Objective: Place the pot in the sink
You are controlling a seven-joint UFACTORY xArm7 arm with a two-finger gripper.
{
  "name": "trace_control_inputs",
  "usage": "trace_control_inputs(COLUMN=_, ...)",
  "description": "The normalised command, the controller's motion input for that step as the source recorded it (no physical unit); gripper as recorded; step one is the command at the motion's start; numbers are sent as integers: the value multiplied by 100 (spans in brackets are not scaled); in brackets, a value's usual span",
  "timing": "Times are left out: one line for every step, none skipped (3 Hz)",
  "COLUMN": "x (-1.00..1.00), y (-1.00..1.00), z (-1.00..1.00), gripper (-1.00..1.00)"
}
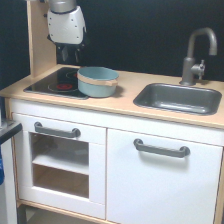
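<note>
Partly cropped gripper (71,55) above pot (97,81) — jaws blurred; sink (178,98) apart.

One pot (97,81) sits on one counter (120,102), which also carries one sink (178,98), one faucet (196,55) and one stovetop (56,82) showing two red rings. Below the counter there are two white doors, the one on the exterior view's left (59,167) with a window and the other (162,180) plain, and two grey handles (56,131) (161,148), one on each. One arm (66,22) with one gripper (70,59) hangs above the stovetop, and one wooden upright panel (39,37) stands at the exterior view's left.
</note>
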Motion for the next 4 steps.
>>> trace_control_inputs(x=1, y=17, z=-87, gripper=100)
trace_control_inputs(x=-4, y=2, z=-92, gripper=100)
trace_control_inputs(x=-11, y=3, z=-95, gripper=100)
trace_control_inputs(x=16, y=-1, z=-82, gripper=86)
